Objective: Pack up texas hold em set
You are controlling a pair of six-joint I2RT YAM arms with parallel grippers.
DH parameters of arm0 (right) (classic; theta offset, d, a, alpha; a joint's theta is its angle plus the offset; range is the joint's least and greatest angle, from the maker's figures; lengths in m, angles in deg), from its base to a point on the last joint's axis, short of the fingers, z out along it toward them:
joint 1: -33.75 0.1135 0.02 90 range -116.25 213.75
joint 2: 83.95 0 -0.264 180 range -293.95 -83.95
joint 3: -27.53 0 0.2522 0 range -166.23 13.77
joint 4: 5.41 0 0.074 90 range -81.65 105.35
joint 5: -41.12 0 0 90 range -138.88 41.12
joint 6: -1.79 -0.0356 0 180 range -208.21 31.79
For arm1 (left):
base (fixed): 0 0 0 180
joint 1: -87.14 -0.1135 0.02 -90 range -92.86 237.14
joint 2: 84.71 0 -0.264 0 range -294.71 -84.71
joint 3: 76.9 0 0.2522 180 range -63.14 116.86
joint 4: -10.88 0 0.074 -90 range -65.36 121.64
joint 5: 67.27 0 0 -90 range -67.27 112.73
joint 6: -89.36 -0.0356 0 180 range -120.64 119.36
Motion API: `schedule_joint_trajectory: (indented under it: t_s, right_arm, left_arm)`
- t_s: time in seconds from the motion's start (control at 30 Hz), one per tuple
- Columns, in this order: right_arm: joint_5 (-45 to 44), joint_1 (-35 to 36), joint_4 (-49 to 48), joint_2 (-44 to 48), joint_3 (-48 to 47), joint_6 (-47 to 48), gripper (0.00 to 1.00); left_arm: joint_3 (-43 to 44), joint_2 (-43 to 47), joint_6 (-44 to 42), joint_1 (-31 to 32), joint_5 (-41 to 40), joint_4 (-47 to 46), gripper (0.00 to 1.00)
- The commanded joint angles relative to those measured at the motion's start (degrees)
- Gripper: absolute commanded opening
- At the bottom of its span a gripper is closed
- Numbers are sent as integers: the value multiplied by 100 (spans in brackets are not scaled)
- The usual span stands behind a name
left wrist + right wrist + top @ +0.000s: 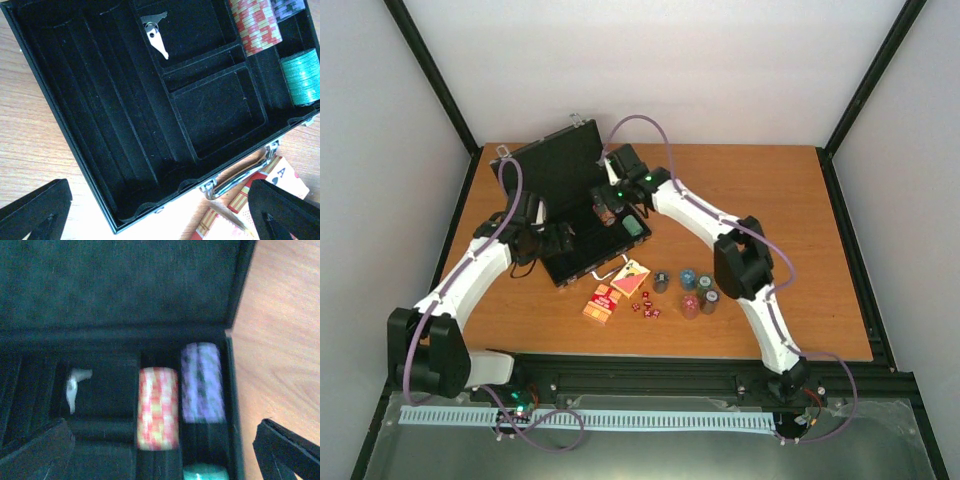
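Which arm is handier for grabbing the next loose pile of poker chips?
Probably the right: the loose multicoloured round chip stacks lie on its side of the open black briefcase, and its claw is open.

The left arm [470,275] and the right arm [700,212] share one build: smooth white tubular link shells broken by chunky black joint housings [740,262], with the bulkiest black block [425,350] low on the left arm. A thin lavender cable [515,185] runs loosely along each arm and loops free near the wrist. The wrist heads are black, and small green indicator lights [645,180] glow on the right one; another green light [517,403] shows by the left base. In the wrist views the fingers [35,212] are matt black, wedge-shaped, with straight sharp edges
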Motion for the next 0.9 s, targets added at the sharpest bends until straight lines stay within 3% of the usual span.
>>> schedule_joint_trajectory:
  t_s: [0.0, 0.27, 0.43, 0.6, 0.87]
  right_arm:
    - [-249, -16, 868, 1111, 1200, 328, 100]
    - [-35, -124, 1714, 2691, 3188, 750, 100]
    - [429, -111, 2109, 3297, 4009, 913, 91]
    - [761, -101, 2068, 3445, 4556, 941, 86]
    - [847, 78, 1961, 3001, 4579, 998, 78]
  left_arm:
    - [90, 162, 29, -29, -14, 35, 100]
    - [122, 40, -52, -29, 2, 22, 100]
    - [99, -93, -44, -29, 62, -73, 100]
    - [77, -174, 14, -29, 75, -147, 100]
    - [36, -165, 13, -29, 14, -67, 100]
